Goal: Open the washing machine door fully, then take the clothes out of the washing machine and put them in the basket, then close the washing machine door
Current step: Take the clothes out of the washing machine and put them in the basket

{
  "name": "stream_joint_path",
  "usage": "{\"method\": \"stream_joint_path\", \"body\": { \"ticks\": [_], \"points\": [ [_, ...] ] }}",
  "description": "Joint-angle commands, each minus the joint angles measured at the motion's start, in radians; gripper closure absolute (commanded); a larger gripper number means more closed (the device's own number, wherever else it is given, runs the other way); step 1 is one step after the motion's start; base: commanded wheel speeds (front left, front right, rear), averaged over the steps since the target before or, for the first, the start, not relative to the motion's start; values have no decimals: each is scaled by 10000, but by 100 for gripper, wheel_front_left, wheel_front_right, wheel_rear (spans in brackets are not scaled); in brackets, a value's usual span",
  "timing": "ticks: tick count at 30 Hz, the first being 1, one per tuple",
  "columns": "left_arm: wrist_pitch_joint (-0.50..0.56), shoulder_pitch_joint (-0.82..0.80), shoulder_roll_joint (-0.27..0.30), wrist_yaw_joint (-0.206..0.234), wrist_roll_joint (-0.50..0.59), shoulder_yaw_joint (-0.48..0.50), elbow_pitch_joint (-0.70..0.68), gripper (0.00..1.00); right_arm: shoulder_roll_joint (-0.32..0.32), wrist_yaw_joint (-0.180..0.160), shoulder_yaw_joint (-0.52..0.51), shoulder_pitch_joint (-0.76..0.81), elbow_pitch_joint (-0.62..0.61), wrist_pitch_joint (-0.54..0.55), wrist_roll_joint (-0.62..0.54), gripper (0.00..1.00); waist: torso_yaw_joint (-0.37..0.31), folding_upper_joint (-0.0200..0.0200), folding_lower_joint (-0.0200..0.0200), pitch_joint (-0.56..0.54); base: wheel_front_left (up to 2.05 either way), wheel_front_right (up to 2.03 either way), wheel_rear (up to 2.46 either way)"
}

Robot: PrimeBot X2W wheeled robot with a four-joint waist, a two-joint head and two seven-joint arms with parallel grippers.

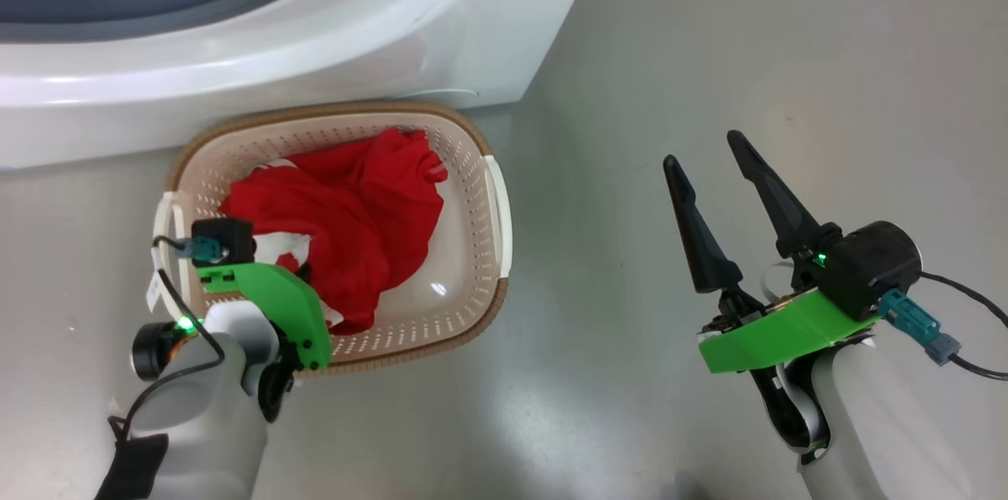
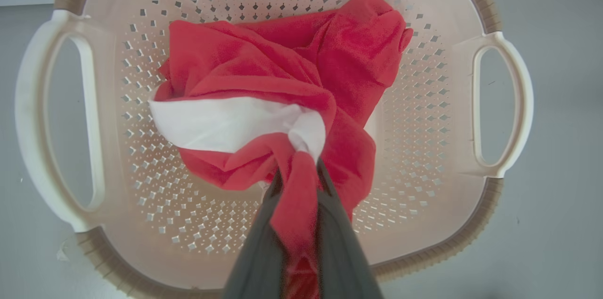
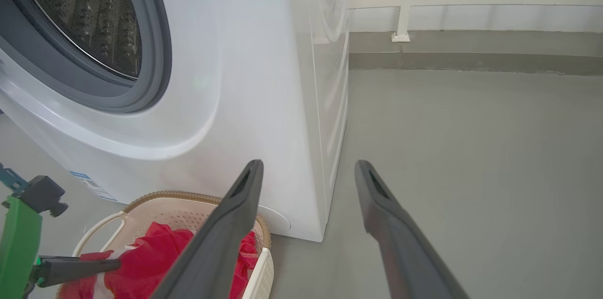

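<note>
Left gripper (image 2: 300, 172) is pinching a twisted fold of the clothes (image 1: 354, 224), fingers (image 2: 264, 252) angled down into the basket (image 2: 490, 7). The rest of the red-and-white bundle is lying on the basket bottom directly beneath them, inside the rim. Basket is sitting on the floor (image 1: 630, 90) just in front of the washing machine (image 1: 394, 35), its long axis running from one handle (image 2: 525, 101) to the other, across the left fingers. Right gripper (image 1: 703, 149) is hanging over bare floor well to the right, jaws spread wide, holding nothing (left arm is plainly the nearer). Judging that letting go here is dropping the fold inside the basket. Drum (image 3: 94, 16) mouth is standing uncovered, so closing the washing machine door is looking like the step left. Blue label (image 3: 92, 185) low on the machine front is carrying print too small to read; no brand legible
</note>
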Motion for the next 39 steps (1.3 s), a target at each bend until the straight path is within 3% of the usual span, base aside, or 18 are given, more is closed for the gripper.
{"method": "stream_joint_path", "body": {
  "ticks": [1, 3, 4, 5, 6, 13, 18, 23, 26, 32, 39],
  "points": [
    [21, -5, 372, 150, 111, 83, -49, 89, 9, 62, 226, -113, -252, -63, 280, 0, -134, -1, 0, 224, 0, 0, 0],
    [1, 4, 399, 215, 119, 51, -30, 52, 9, 62, 234, -126, -256, -63, 305, 0, -156, -1, 0, 276, 0, 0, 0],
    [1, 4, 399, 215, 119, 51, -30, 52, 9, 62, 234, -126, -256, -63, 305, 0, -156, -1, 0, 276, 0, 0, 0],
    [-15, 9, 399, 238, 117, 40, -22, 10, 9, 62, 231, -131, -254, -63, 311, 0, -159, -1, 0, 287, 0, 0, 0],
    [-39, 13, 396, 265, 120, 21, -16, 0, 9, 62, 225, -135, -247, -63, 315, 0, -157, -1, 0, 289, 0, 0, 0],
    [-1104, 50, 285, 373, 46, 8, -50, 0, 9, 62, 61, -132, -157, -63, 274, 0, 50, -1, 0, 41, 0, 0, 0],
    [-2220, 145, 167, 700, -138, 158, -194, 0, 9, 62, -47, -76, -82, -63, 204, 0, 342, -1, 0, -323, 0, 0, 0],
    [-2754, 368, 85, 538, -148, 120, -898, 0, 9, 62, -171, -26, 0, -63, -7, 0, 691, -1, 0, -698, 0, 0, 0],
    [-2811, 673, 64, 501, -229, 378, -1938, 0, 9, 62, -277, 38, 49, -63, -125, 0, 909, -1, 0, -954, 0, 0, 0],
    [-2819, 2183, 57, 840, 354, 1152, -5172, 0, 9, 62, -468, 206, 192, -63, -288, 0, 1278, -1, 0, -1566, 0, 0, 0],
    [-2820, 3858, 8, 715, 671, 1769, -7839, 0, 9, 62, -623, 484, 327, -63, -388, 0, 1568, -1, 0, -2316, 0, 0, 0]
  ]
}}
